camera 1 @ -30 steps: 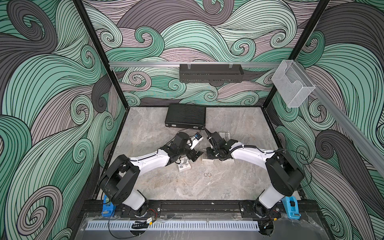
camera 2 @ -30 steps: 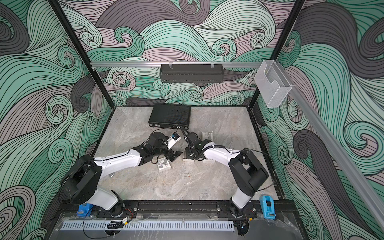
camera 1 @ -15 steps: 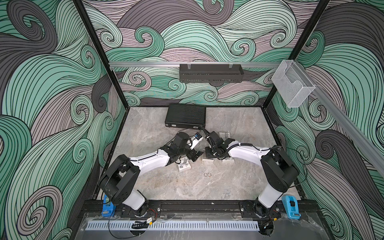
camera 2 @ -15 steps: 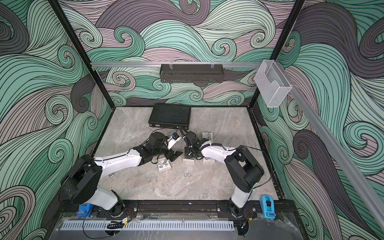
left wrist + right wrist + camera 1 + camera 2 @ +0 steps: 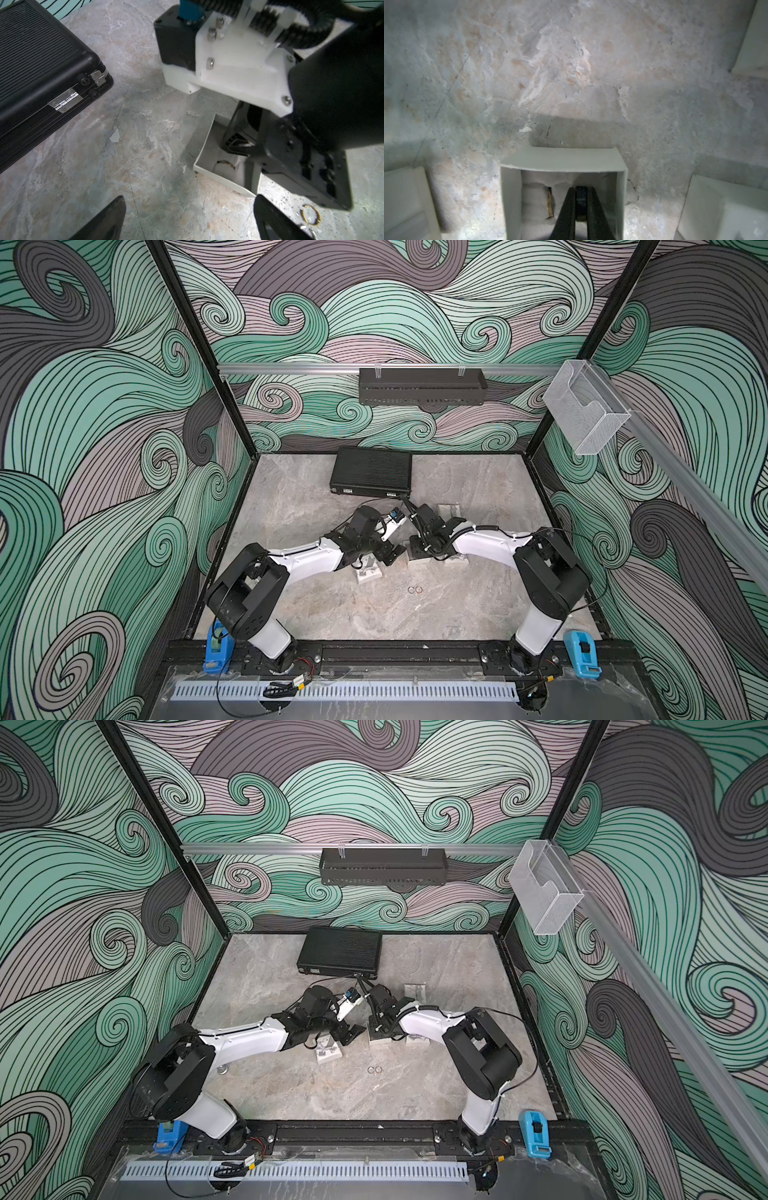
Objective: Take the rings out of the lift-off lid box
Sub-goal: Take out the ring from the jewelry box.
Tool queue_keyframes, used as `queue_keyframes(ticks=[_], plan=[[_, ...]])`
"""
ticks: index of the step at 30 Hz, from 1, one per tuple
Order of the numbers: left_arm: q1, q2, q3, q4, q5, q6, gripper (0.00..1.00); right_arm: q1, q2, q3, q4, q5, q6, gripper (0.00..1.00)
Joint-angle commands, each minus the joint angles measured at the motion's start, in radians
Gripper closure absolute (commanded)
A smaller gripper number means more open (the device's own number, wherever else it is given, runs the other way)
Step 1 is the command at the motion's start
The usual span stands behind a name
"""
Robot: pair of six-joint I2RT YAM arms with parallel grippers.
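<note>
R claw [image 5: 580,189] has pinched shut on black ring [image 5: 580,202] in box [image 5: 560,161]; L claw [image 5: 189,217] wide.

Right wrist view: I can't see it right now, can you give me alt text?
The right gripper has its fingers shut on what looks like a black ring inside the open white box. A brass-coloured ring stands upright beside them in the box. Other white box pieces sit around it on the grey stone table.

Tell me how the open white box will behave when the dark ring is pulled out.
Thin card walls: the box is probably light, apt to lift or slide. The dark ring seems wedged in padding, so may drag the box.
</note>
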Motion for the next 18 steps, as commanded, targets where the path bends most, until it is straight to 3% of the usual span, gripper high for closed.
queue_keyframes(ticks=[1, 7, 18], plan=[[0.007, 0.022, 0.046, 0.008, 0.015, -0.012, 0.04, 0.005, 0.008, 0.016, -0.013, 0.010, -0.008, 0.94], [0.006, 0.055, 0.067, 0.004, 0.012, -0.015, 0.04, 0.006, -0.003, 0.022, -0.017, 0.003, -0.037, 1.00], [0.006, 0.137, 0.122, -0.024, -0.006, -0.015, 0.04, 0.023, 0.000, 0.036, -0.007, -0.005, -0.056, 1.00]])
